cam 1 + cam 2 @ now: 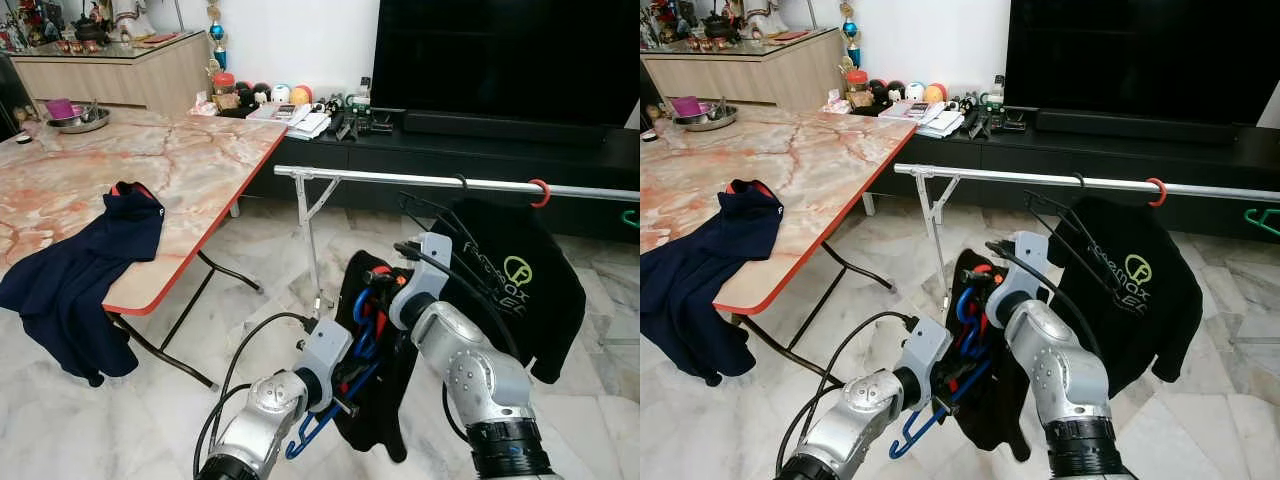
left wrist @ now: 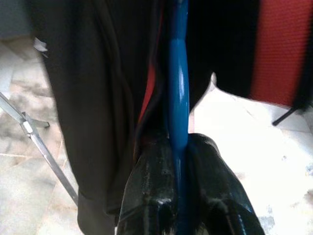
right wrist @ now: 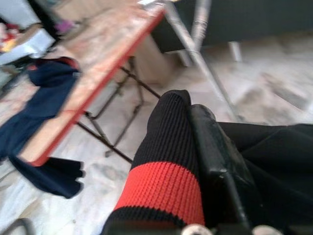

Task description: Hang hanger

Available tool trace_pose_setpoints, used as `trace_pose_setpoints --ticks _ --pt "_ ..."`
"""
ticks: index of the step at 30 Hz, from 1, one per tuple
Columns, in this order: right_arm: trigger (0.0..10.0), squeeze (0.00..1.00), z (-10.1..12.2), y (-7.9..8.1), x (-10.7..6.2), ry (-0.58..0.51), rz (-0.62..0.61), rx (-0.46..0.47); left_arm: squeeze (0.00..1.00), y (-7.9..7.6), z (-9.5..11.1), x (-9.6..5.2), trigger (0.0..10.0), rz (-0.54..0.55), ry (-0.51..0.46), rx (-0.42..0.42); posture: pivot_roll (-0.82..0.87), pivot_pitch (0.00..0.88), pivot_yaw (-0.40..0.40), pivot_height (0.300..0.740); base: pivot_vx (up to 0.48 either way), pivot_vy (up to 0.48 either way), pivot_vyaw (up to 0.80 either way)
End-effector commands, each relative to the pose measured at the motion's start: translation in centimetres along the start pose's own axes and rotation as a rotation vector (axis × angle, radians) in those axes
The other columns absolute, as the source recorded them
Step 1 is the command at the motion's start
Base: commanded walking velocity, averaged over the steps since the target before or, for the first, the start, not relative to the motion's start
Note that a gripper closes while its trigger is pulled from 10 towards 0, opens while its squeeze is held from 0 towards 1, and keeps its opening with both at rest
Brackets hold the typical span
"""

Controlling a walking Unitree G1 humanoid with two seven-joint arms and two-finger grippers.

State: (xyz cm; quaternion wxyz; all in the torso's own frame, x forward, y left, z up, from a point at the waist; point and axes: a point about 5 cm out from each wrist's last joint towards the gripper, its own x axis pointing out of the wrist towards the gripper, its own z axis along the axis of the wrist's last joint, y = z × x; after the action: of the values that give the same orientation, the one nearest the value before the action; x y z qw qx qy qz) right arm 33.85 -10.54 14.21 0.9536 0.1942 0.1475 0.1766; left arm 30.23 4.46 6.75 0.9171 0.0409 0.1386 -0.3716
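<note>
Left wrist view: the blue hanger (image 2: 178,98) runs straight between the two black fingers (image 2: 146,196) of the left gripper (image 2: 177,191), which are clamped on its plastic bar.
Hanger position: in the head views the blue hanger (image 1: 345,395) is held low in front of the robot, below the metal clothes rail (image 1: 420,181) and not hooked on it; its curved end points down near the floor.
Garment: a black garment with a red stripe (image 1: 372,370) drapes over the hanger and hangs between the two arms.
Right gripper: the right gripper (image 1: 385,277) is at the top of the garment; in the right wrist view a ribbed black-and-red cuff (image 3: 164,171) lies against one black finger (image 3: 215,161), pinched in its grip.
Rail: the rail stands on a thin metal upright (image 1: 305,235) and runs across the room in front of the robot, between it and the dark TV console (image 1: 480,150).
On the rail: a black T-shirt with a printed logo (image 1: 515,275) hangs from a black wire hanger, with a red hook (image 1: 540,192) beside it and a green hook (image 1: 630,215) further to the right.
Table: a marble-patterned folding table with a red edge (image 1: 190,160) stands to the robot's left; a navy garment (image 1: 85,275) spills over its near edge.
Background: a metal bowl (image 1: 75,118) sits at the table's far end, small ornaments and papers (image 1: 300,115) line the console, and a large dark television (image 1: 500,55) is above it.
Floor: pale marble tiles (image 1: 120,420).
</note>
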Motion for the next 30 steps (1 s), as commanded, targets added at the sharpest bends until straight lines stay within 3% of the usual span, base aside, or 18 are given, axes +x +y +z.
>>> trace_pose_setpoints --ticks 1,7,14,24,25,26,30 --pt "10.0 0.00 -0.5 -0.7 -0.2 0.015 -0.036 0.006 0.00 0.2 0.7 0.0 10.0 0.012 -0.040 0.013 0.06 0.000 -0.034 0.740 0.000 0.000 0.00" --pt "10.0 0.00 -1.1 -1.4 -0.3 0.035 -0.048 -0.012 0.00 0.7 1.1 0.0 10.0 0.029 -0.062 0.001 0.06 0.000 -0.035 0.740 0.000 0.000 0.00" --pt "10.0 0.00 -1.2 -0.5 -0.4 0.027 0.010 -0.023 0.00 0.7 1.0 0.0 10.0 0.035 -0.075 -0.012 0.06 0.000 -0.035 0.740 0.000 0.000 0.00" --pt "10.0 0.00 -1.3 -0.6 -1.3 0.019 0.012 -0.043 0.00 1.5 1.4 -0.2 10.0 0.101 -0.112 -0.062 0.06 0.000 -0.036 0.740 0.000 0.000 0.00" --pt "10.0 0.73 -1.3 -0.9 -1.4 0.016 -0.006 -0.048 0.00 1.6 1.4 -0.2 10.0 0.100 -0.116 -0.067 0.06 0.000 -0.035 0.740 0.000 0.000 0.00" --pt "10.0 1.00 -1.2 -1.1 -1.4 0.005 -0.022 -0.051 0.00 1.6 1.4 -0.2 10.0 0.098 -0.118 -0.072 0.06 0.000 -0.035 0.740 0.000 0.000 0.00" --pt "10.0 1.00 -0.8 -1.0 -1.5 -0.008 -0.027 -0.066 0.00 1.6 1.4 -0.2 10.0 0.096 -0.117 -0.074 0.05 0.000 -0.032 0.740 0.000 0.000 0.00"
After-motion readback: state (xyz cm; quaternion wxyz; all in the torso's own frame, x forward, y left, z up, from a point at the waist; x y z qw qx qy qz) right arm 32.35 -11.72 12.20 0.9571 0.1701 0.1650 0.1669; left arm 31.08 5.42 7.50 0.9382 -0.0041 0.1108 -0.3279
